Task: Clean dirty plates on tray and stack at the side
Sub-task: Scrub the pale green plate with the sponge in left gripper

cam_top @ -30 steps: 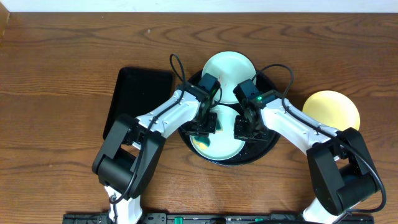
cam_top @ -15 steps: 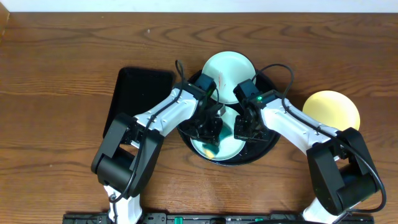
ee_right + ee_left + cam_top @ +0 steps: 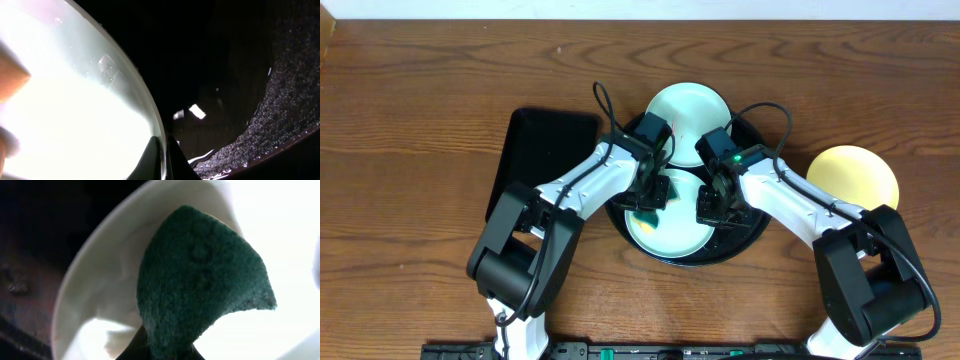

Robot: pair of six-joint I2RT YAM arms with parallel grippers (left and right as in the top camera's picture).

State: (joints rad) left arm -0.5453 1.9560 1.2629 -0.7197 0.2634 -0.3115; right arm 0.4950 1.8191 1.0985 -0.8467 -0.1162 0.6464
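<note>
A pale mint plate [image 3: 675, 232] lies in the round black tray [image 3: 755, 225]. My left gripper [image 3: 648, 200] is shut on a dark green sponge [image 3: 642, 214] and presses it on the plate's left part; the left wrist view shows the sponge [image 3: 200, 280] on the plate [image 3: 95, 295]. My right gripper [image 3: 712, 208] is shut on the plate's right rim, which the right wrist view shows pinched between the fingers [image 3: 164, 160]. A second mint plate [image 3: 687, 110] rests at the tray's far edge. A pale yellow plate [image 3: 853, 175] lies on the wood table to the right.
A smaller rectangular black tray [image 3: 540, 160] lies on the table left of the round tray. Bare wood tabletop [image 3: 420, 120] spreads to the far left and along the back. Both arms reach over the round tray from the front.
My left gripper swept the sponge toward the plate's front middle, then back to its left part. The right gripper has stayed on the rim.
</note>
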